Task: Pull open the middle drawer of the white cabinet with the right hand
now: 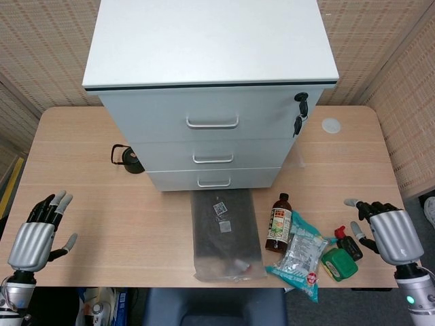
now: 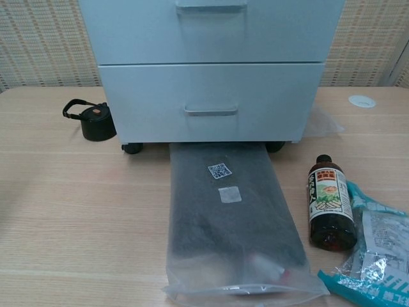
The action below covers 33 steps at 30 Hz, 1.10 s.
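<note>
My right hand (image 1: 389,231) is empty, fingers apart, far from the middle drawer (image 1: 213,155), probably shut; left hand (image 1: 35,234) rests open too.

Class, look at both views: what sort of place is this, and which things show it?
Probably an office or lab set up for robot trials: a white three-drawer cabinet with keys in its lock sits on a light wooden table, woven panel walls stand behind.

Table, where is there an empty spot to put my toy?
Bare wood lies between the left hand and the plastic bag, and right of the cabinet. It is crowded around the bottle and snack packet.
</note>
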Tool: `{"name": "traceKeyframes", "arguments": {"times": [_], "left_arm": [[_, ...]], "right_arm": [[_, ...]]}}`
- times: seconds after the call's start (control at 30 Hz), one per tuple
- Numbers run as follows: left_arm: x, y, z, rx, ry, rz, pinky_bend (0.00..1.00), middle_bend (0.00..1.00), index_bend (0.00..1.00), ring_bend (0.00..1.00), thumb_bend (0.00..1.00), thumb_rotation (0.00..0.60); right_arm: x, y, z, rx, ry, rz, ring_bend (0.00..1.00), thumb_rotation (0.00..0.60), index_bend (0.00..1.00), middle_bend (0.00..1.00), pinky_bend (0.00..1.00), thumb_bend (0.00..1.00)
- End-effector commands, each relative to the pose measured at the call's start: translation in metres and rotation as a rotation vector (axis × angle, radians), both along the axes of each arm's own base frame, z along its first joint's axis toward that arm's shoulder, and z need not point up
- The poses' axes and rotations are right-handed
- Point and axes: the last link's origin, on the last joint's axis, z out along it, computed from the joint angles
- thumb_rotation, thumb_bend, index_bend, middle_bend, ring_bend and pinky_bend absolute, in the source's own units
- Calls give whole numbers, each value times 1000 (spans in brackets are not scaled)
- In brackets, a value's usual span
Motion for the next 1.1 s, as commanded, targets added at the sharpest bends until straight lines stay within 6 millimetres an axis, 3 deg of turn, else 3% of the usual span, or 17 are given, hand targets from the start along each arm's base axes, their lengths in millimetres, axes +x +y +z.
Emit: {"name": "traceKeyframes", "arguments": {"times": [0.03, 0.13, 0.3, 0.63, 0.9, 1.1], "left_arm": [[0, 0, 0, 0, 0, -2, 111, 0, 53, 23, 322, 600], [0, -1, 1, 1, -3, -3, 111, 0, 53, 23, 322, 600], [-2, -3, 1, 3, -5, 2, 111, 0, 53, 23, 322, 600], [-5, -4, 2, 5, -6, 7, 111, 0, 53, 23, 322, 600], [-5, -5, 2, 2, -5, 8, 111, 0, 53, 23, 322, 600], [-5, -5, 1, -2, -6, 8, 111, 0, 53, 23, 322, 600]], "right_arm": [[24, -17, -4, 31, 27, 76, 739, 600, 277, 770, 741, 377], [50, -35, -10, 79, 53, 129, 818, 600, 219, 819, 796, 396], [87, -60, -23, 153, 89, 202, 863, 600, 112, 826, 827, 430], [160, -100, -51, 255, 60, 319, 900, 600, 94, 854, 837, 509], [193, -119, -57, 273, 68, 340, 903, 600, 94, 857, 837, 514], [206, -126, -59, 287, 77, 331, 903, 600, 100, 858, 837, 515]]}}
